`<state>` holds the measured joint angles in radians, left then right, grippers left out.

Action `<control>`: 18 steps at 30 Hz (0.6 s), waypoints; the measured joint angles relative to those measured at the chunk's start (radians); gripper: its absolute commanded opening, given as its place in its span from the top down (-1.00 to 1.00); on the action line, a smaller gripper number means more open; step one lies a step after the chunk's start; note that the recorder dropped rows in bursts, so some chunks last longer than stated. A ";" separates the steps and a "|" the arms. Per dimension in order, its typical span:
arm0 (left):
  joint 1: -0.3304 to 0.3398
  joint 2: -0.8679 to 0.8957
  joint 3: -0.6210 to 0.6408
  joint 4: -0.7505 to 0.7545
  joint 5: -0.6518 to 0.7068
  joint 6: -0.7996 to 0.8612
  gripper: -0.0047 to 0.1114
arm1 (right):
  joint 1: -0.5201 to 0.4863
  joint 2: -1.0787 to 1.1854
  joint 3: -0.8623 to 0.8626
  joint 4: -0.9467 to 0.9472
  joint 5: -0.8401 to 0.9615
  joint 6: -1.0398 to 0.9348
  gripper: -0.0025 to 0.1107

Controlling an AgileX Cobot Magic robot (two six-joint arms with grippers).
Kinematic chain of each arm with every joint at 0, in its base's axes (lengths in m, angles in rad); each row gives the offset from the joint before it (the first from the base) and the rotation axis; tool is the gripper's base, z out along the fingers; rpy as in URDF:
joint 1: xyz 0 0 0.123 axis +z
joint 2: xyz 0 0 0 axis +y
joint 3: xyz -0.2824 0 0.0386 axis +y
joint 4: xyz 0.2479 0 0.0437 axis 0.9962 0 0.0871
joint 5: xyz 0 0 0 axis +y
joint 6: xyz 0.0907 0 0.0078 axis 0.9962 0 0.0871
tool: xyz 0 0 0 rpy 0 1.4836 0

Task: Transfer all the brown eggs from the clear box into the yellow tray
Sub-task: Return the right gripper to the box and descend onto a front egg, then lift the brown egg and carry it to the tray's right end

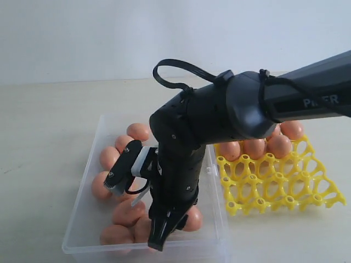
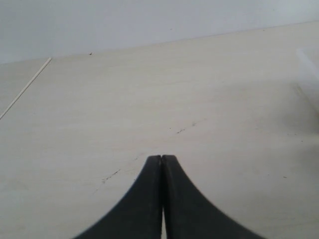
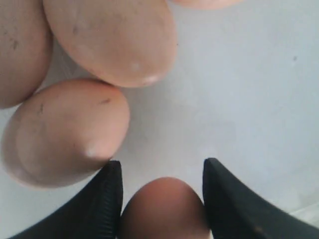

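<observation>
Tabletop (image 1: 44, 109) recorded as pale, with a faint wood grain and a matte finish. A plain white wall (image 1: 82, 33) is seen behind it, meeting its far edge. In the left wrist view, a short dark scuff (image 2: 182, 130) is noted on the surface. A thin pale line (image 2: 25, 87) is observed running diagonally across it.

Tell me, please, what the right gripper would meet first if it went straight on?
The right gripper would meet the egg between its fingers; beyond, probably the box floor, though depth is unclear.
</observation>
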<state>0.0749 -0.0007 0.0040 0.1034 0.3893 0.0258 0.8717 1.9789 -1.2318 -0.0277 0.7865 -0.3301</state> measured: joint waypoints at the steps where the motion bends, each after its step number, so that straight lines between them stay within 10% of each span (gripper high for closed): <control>1: 0.000 0.000 0.000 0.000 0.000 0.000 0.92 | -0.004 -0.015 0.000 0.000 -0.010 0.000 0.96; 18: 0.000 0.000 0.000 0.000 0.000 0.000 0.92 | -0.307 -0.509 0.358 -0.007 -0.597 0.176 0.96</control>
<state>0.0749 -0.0007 0.0040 0.1034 0.3893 0.0258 0.5644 1.4699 -0.8738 -0.0350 0.1899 -0.1539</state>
